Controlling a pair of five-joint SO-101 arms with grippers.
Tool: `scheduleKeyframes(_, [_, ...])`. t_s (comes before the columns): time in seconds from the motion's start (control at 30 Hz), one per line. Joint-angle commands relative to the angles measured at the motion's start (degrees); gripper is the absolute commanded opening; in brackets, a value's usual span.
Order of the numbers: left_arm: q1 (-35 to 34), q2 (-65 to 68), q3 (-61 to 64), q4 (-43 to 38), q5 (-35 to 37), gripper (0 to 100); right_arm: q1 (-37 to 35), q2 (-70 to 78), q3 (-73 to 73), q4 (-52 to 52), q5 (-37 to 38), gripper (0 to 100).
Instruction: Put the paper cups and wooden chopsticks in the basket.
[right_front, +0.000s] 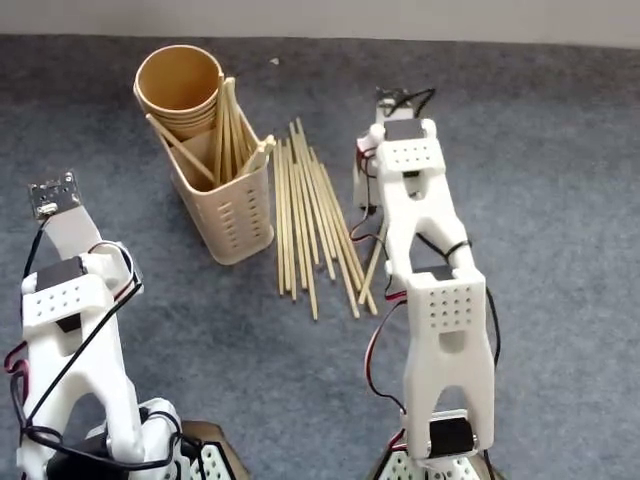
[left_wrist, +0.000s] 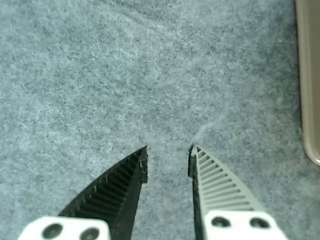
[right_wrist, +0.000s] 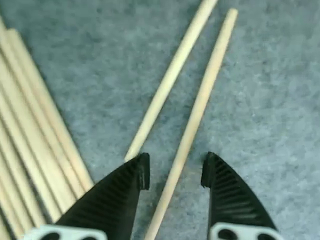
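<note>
The left gripper hangs part-open and empty over grey carpet. A tall cream slotted plastic basket stands upright, holding stacked tan paper cups. Loose pale wooden chopsticks lie just beside it. The right gripper, part-open, straddles a single chopstick without clamping it.

I see my left gripper pointing down, jaws slightly apart; my right gripper likewise, with the right arm stretched farther forward.
</note>
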Motion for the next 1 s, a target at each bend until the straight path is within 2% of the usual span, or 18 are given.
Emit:
scheduleKeyframes(0.0, [0.9,-0.9,-0.2,-0.3,-0.5,17,0.5,-0.1,-2.4,-1.7,-0.3,18.1])
scheduleKeyframes(0.43, [0.9,-0.9,-0.3,-0.3,-0.5,17,0.0,0.2,-17.6,4.6,-0.3,18.1])
scheduleKeyframes(0.97, [0.9,-0.9,-0.3,-0.3,-0.5,17,-0.4,10.5,-15.5,4.9,1.2,17.8])
